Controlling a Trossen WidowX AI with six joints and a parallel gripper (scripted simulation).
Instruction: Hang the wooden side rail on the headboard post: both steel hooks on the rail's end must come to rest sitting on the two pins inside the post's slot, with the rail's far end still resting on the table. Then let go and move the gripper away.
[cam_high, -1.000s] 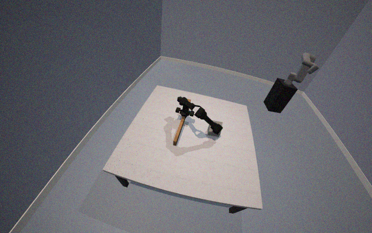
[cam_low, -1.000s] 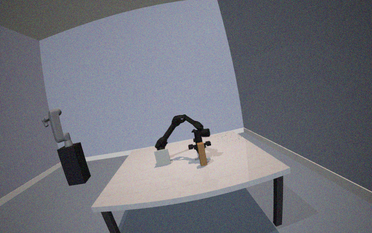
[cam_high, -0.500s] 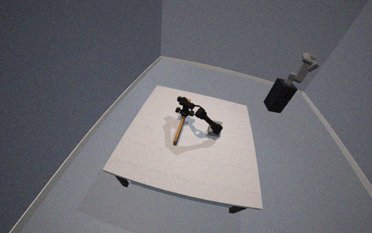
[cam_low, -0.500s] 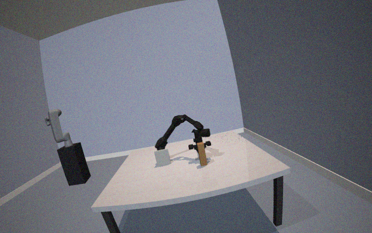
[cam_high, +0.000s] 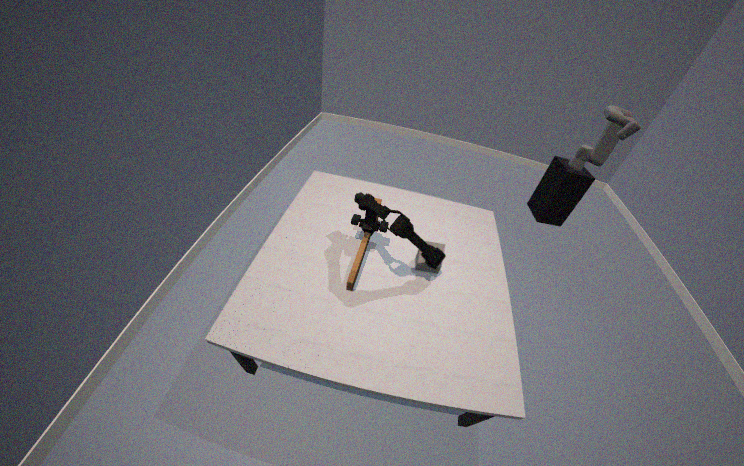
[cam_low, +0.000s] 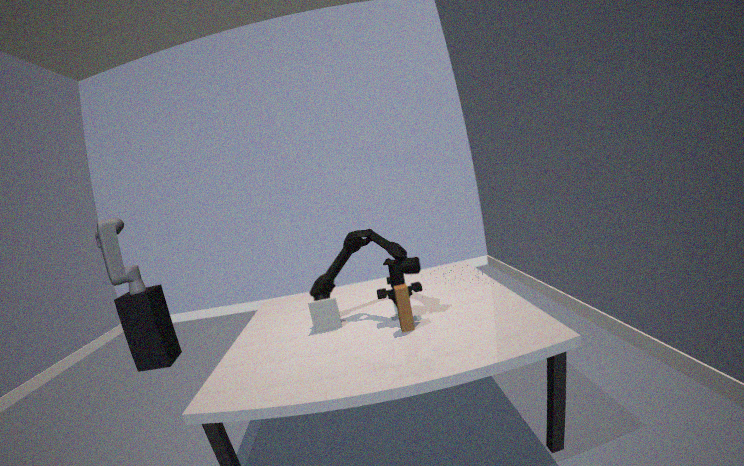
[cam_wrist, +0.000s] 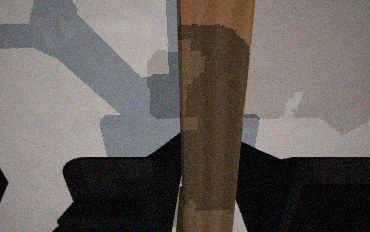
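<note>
The wooden rail (cam_high: 359, 260) (cam_wrist: 215, 100) lies lengthwise in the top view, its far end low at the table top; whether it touches is hard to tell. My gripper (cam_high: 369, 227) (cam_wrist: 200, 137) is shut on the rail near its post-side end, with black fingers on both sides in the wrist view. The headboard post (cam_high: 378, 201) (cam_low: 404, 308) stands upright just beyond the gripper in the top view and in front of it in the exterior view. The steel hooks, the pins and the slot are hidden, so I cannot tell whether the hooks sit on the pins.
The white table (cam_high: 428, 351) (cam_low: 307, 373) carries everything. My arm's base stands on a pale grey block (cam_low: 325, 314) beside the rail and post. A second, grey arm (cam_high: 606, 139) (cam_low: 111, 252) stands on a black pedestal (cam_high: 560, 192) (cam_low: 147, 329) off the table.
</note>
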